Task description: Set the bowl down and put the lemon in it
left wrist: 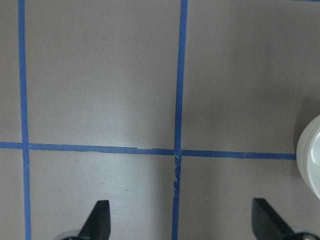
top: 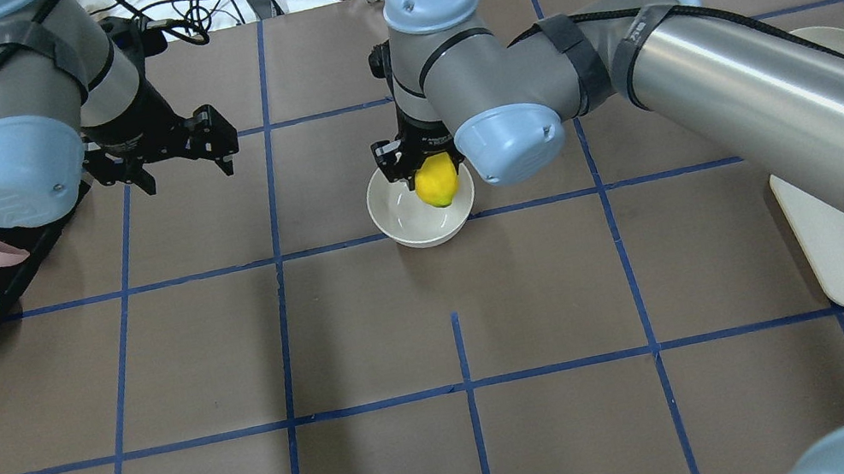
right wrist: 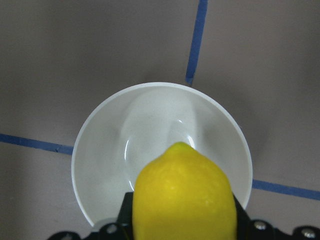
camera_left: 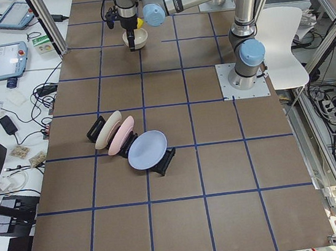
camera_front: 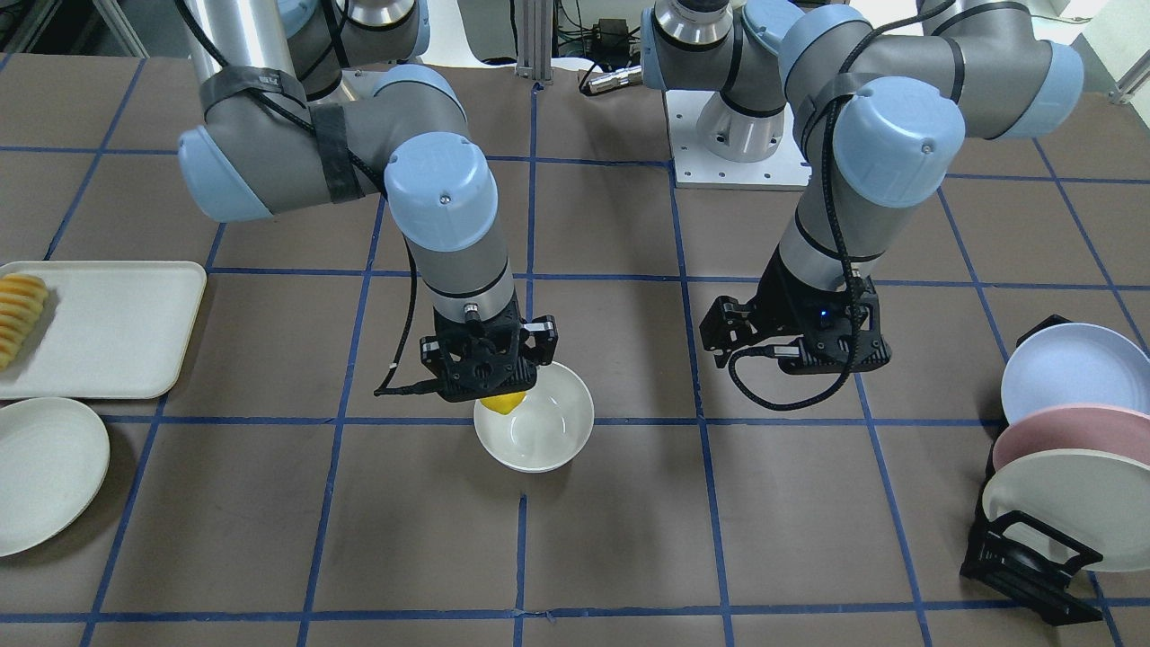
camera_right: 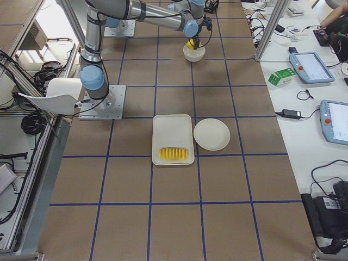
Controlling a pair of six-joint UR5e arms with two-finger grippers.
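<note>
The off-white bowl [camera_front: 539, 431] stands upright on the brown table near its middle; it also shows in the overhead view [top: 419, 220] and the right wrist view [right wrist: 150, 130]. My right gripper [camera_front: 496, 388] is shut on the yellow lemon [top: 436, 180] and holds it just above the bowl's rim, at the side nearest the robot. The lemon fills the bottom of the right wrist view [right wrist: 184, 195], pointed tip toward the bowl's inside. My left gripper [top: 180, 171] is open and empty, above bare table beside the bowl, whose rim shows in the left wrist view [left wrist: 311, 160].
A rack of upright pastel plates [camera_front: 1069, 449] stands at the table end on my left. A flat off-white tray [camera_front: 108, 328] with a ridged yellow-orange bread roll and a shallow plate [camera_front: 45, 472] lie at the end on my right.
</note>
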